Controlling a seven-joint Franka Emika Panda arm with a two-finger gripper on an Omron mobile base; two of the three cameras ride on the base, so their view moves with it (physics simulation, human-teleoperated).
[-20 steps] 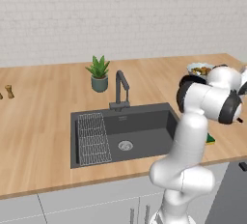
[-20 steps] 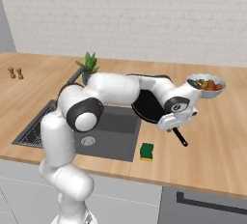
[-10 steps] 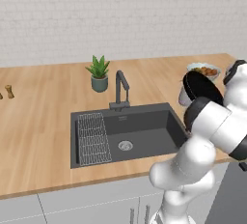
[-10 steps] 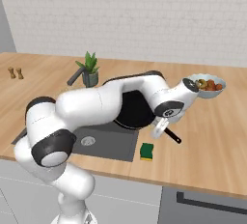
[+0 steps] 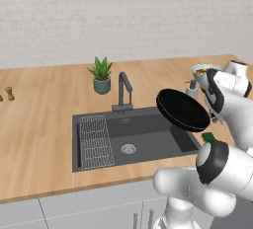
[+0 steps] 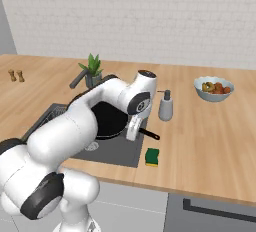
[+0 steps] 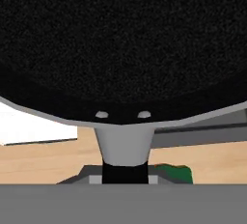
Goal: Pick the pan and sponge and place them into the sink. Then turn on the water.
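Open sink (image 5: 148, 144) basin below; faucet (image 5: 123, 91) and rack (image 5: 95, 141) leftward.

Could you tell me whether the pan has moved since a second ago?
Yes. The pan, gripped by its handle, has left the counter near the food bowl and swung leftward; it now hangs tilted over the right end of the sink.

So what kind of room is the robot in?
It looks like a kitchen, a computer-made one. There's a wooden counter with a dark sink and faucet set into it, a black frying pan being carried over the basin, and a bowl of colourful food nearby.
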